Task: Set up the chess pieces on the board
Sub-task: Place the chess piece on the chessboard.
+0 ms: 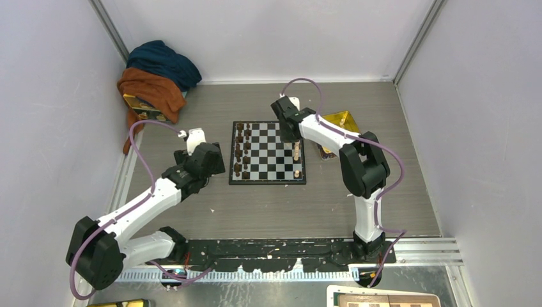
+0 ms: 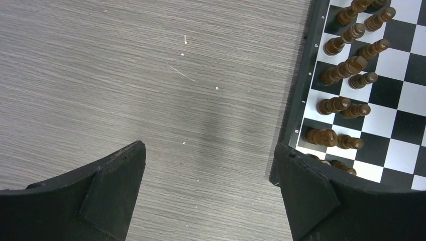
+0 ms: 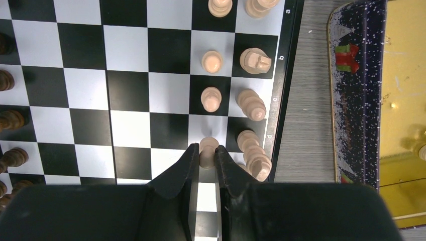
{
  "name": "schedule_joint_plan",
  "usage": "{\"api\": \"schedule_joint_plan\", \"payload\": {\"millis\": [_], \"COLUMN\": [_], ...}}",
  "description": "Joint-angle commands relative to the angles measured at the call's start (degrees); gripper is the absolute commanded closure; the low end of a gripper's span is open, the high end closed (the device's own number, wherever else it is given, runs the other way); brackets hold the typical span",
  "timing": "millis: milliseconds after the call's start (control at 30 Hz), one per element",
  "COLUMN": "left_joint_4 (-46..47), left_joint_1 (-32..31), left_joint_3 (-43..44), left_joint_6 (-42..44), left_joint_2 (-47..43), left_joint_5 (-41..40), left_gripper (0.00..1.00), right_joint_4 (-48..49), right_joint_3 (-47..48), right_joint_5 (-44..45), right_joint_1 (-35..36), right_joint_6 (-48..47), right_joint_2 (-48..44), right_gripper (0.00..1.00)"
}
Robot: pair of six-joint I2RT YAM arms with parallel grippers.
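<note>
The board (image 1: 271, 153) lies mid-table. Light-tan chess pieces (image 1: 297, 151) stand along its right side. In the right wrist view three pawns (image 3: 211, 98) stand in the second column, with bigger pieces (image 3: 250, 104) on the edge column beside them. My right gripper (image 3: 206, 154) is shut on a light-tan pawn (image 3: 208, 145), held over a pale square of the board (image 3: 125, 90) in line with those pawns. It hovers over the board's far right part (image 1: 291, 134). My left gripper (image 2: 208, 165) is open and empty above bare table, its right finger (image 2: 306, 191) over the board's left border (image 2: 301, 100).
Dark brown pieces (image 2: 346, 68) fill the board's left two columns (image 1: 241, 150). A shiny yellow tray (image 3: 402, 100) with a dark printed rim lies right of the board (image 1: 339, 121), one tan piece (image 3: 419, 149) in it. A heap of blue and orange cloth (image 1: 156, 77) sits far left.
</note>
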Motion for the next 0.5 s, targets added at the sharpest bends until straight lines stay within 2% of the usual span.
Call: {"api": "schedule_joint_plan", "payload": {"millis": [0, 467], "left_joint_4": [2.3, 2.2], "left_joint_1": [-0.2, -0.3], "left_joint_3": [1.3, 1.9], "left_joint_6": [0.1, 0.6], "left_joint_2": [0.1, 0.5], "left_joint_5": [-0.8, -0.9], "left_gripper": [0.00, 0.00], "right_joint_4": [2.7, 3.8], "right_joint_3": [-0.8, -0.8], "right_joint_5": [-0.4, -1.9], "right_joint_1": [-0.6, -1.0], "right_joint_6": [1.2, 1.3], "right_joint_2": [-0.3, 1.1], "right_gripper": [0.99, 0.99]}}
